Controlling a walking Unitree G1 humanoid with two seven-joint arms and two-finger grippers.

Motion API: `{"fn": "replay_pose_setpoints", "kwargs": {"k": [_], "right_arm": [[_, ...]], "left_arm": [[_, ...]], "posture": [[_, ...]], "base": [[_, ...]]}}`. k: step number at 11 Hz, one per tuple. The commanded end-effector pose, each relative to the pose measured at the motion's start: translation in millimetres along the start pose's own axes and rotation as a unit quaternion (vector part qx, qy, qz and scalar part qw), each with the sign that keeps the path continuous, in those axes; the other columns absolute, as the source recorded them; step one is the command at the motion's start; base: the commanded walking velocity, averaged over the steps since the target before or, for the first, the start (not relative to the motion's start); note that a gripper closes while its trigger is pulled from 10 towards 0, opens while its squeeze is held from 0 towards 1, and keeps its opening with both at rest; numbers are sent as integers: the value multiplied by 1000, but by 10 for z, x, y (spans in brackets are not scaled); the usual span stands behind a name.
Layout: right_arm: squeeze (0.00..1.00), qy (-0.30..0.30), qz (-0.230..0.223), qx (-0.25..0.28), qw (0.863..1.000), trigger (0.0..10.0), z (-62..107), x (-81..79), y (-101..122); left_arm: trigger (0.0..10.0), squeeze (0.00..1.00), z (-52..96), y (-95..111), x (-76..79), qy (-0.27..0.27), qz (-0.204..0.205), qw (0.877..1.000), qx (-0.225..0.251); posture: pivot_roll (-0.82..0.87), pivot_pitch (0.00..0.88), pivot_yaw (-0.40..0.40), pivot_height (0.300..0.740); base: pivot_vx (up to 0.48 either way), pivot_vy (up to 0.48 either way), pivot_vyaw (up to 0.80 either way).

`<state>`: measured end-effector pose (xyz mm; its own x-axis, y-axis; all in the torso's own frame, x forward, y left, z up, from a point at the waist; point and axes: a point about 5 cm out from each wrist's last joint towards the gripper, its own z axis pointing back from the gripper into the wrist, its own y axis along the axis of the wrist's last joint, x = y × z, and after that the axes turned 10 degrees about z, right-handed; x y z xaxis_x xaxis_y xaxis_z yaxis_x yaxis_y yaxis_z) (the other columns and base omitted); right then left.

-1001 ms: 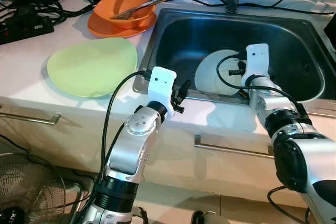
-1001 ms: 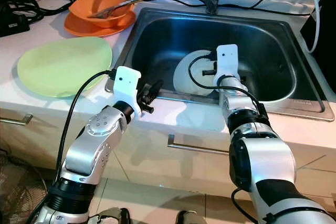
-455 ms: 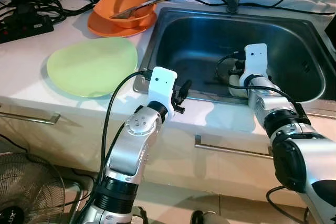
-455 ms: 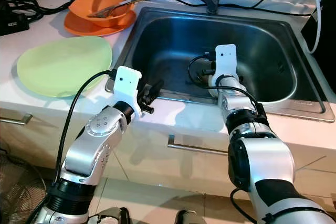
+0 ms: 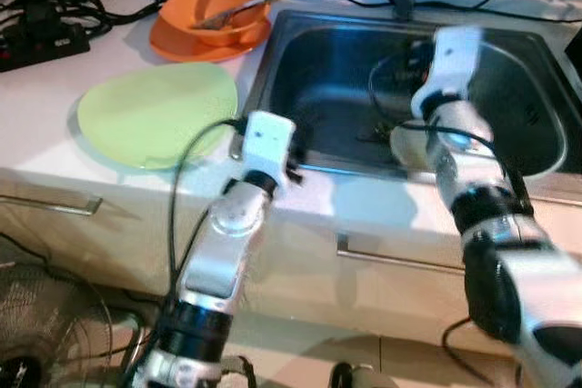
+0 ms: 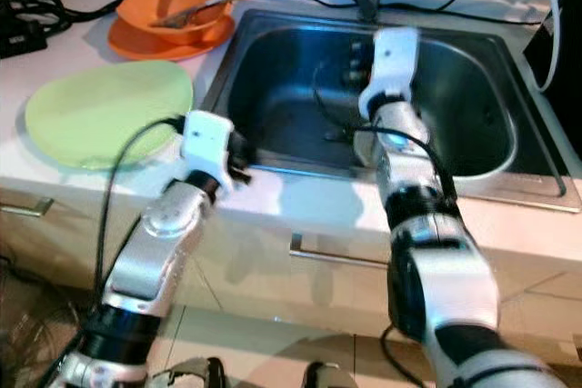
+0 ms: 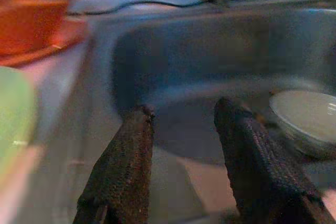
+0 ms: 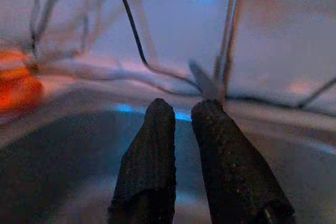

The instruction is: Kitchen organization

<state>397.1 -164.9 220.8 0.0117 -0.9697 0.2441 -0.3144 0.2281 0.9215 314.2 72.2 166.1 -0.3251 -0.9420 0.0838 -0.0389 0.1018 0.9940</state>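
Out past my left claw point(image 7: 181, 129), on the far left of the desk point(image 5: 55, 147), I see the pale green plate point(image 5: 156, 113) lying flat, and beyond it the orange bowl point(image 5: 215, 10) sitting on an orange plate point(image 5: 182, 45), with cutlery point(image 5: 244, 3) resting across the bowl; black cables point(image 5: 64, 6) trail along the back edge. The head views are blurred, so fine detail is soft. My left claw hangs just over the front-left rim of the steel sink point(image 5: 273, 70), with its fingers point(image 7: 126, 166) spread apart and nothing between them, pointing into the basin. Ahead of that claw and off toward the right arm's side, a white dish point(image 7: 307, 119) lies on the sink floor near the front wall; the same dish point(image 5: 414, 144) shows in the head view just below the right forearm. My right claw point(image 8: 181, 114) is raised above the basin, aimed at the back wall, its two fingers point(image 8: 152, 156) nearly pressed together with only a thin gap and nothing pinched. Straight ahead of it I make out the tap's thin stem point(image 8: 231, 30) and a dark cable point(image 8: 131, 30) running down the wall, and off to its side a blurred orange patch on the desk.
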Motion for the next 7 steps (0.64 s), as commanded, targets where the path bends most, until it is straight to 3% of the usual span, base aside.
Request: {"fn": "replay_pose_setpoints", "kwargs": {"k": [1, 4, 6, 7], "right_arm": [[0, -5, -11, 20, 1000, 10000, 41, 17, 56], [0, -19, -29, 41, 999, 10000, 445, 46, 24], [0, 15, -42, 12, 999, 10000, 790, -184, -154], [0, 7, -58, -7, 998, 10000, 830, -237, -225]], "left_arm": [[10000, 0, -15, 37, -33, 13, -8, 1000, 18], [10000, 0, -5, 55, -152, 37, -21, 998, 48], [10000, 0, -7, 44, -175, 42, -28, 997, 59], [10000, 0, -7, 62, -187, 44, -33, 996, 64]], "posture": [[47, 106, -9, 740], [13, 81, -5, 740], [10, 66, -1, 740], [11, 67, 0, 740]], "base": [[0, 0, 0], [0, 0, 0], [0, 0, 0], [0, 0, 0]]}}
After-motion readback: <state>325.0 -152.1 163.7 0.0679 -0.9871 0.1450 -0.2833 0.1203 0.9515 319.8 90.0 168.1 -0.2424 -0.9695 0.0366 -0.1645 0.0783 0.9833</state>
